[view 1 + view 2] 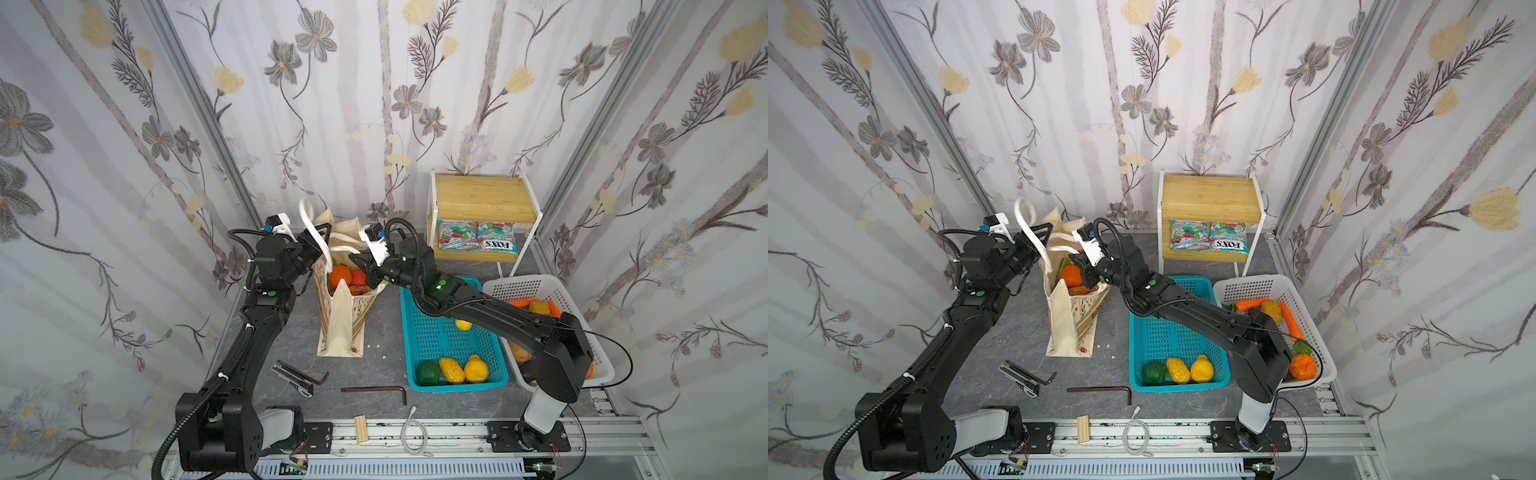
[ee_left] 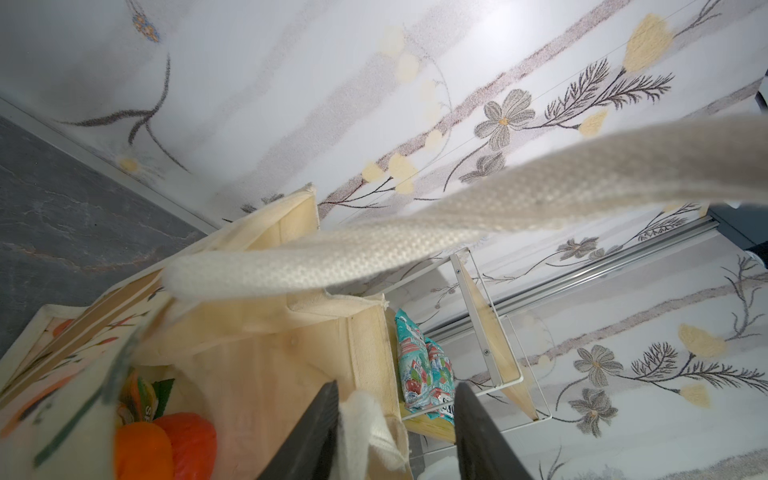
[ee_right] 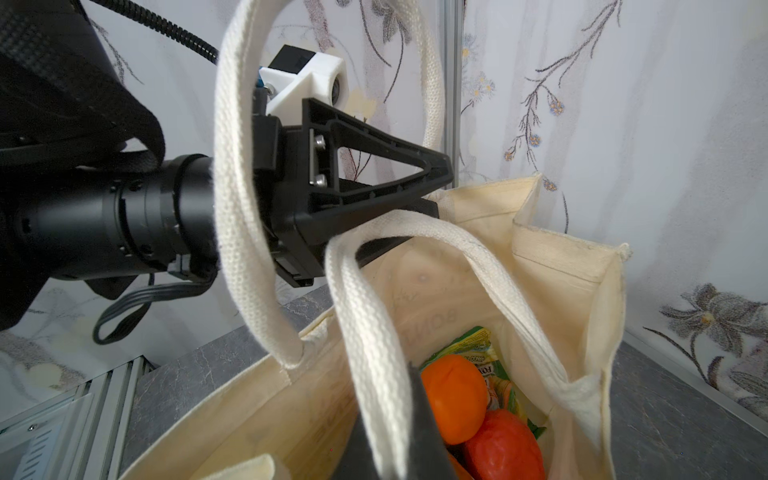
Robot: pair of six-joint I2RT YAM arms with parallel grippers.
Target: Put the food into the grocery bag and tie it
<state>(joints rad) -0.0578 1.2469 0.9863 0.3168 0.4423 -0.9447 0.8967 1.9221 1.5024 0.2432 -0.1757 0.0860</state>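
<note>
Rope handle (image 3: 353, 316) pinched in right claw (image 3: 386, 415) (left claw (image 2: 397, 392) parted).

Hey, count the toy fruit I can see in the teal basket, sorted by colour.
Visible in the teal basket:
Yellow fruit: 3
Green fruit: 1
Total: 4

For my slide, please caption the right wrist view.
Left gripper, through first handle, straddles second handle above the loaded grocery bag.
</note>
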